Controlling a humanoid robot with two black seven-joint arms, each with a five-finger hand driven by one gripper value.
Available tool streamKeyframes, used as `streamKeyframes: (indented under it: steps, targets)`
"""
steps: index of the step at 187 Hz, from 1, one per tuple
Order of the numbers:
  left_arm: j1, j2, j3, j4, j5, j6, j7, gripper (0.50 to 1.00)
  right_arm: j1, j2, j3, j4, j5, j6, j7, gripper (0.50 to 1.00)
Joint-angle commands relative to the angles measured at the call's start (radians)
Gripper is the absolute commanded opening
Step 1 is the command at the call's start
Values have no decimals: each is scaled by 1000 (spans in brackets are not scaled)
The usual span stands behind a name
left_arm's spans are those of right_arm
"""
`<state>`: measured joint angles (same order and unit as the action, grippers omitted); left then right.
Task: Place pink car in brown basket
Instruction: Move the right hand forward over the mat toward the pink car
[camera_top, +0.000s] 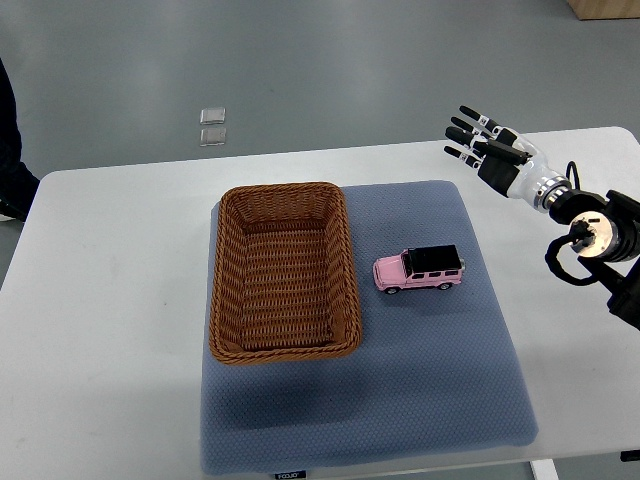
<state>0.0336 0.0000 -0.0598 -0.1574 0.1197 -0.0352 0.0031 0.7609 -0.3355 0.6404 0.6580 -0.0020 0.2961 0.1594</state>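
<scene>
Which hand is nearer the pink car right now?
Right. The right hand hovers open beyond and right of the pink car, not touching it. The left hand is out of view.

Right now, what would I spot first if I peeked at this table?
Probably the pink car with its black roof, sitting on the blue mat just right of the brown basket. Then the robot's right hand, fingers spread, hovering over the table's far right corner.

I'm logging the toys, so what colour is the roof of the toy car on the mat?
Black, over a pink body; the car shows clearly in the top view.
</scene>
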Motion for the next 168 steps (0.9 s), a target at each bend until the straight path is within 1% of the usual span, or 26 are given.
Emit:
streamKeyframes:
  steps: [1, 27, 104, 116, 147, 168]
  targets:
    - [0, 0, 0, -1, 0, -2, 0, 1000, 2, 1, -2, 0, -6, 1, -1, 924]
    - [-1, 0, 0, 2, 0, 11, 0, 1000, 2, 4, 2, 2, -35, 1, -1, 924]
    - [-6, 0, -2, 1, 0, 11, -2, 1000, 3, 6, 4, 9, -47, 5, 2, 924]
    - [-6, 0, -2, 1, 0, 11, -2, 1000, 3, 6, 4, 11, -70, 5, 17, 924]
    - [-6, 0, 0, 1, 0, 11, -2, 1000, 3, 6, 4, 31, -205, 5, 92, 923]
    - [-6, 0, 0, 1, 0, 11, -2, 1000, 3, 0, -1, 54, -297, 5, 114, 921]
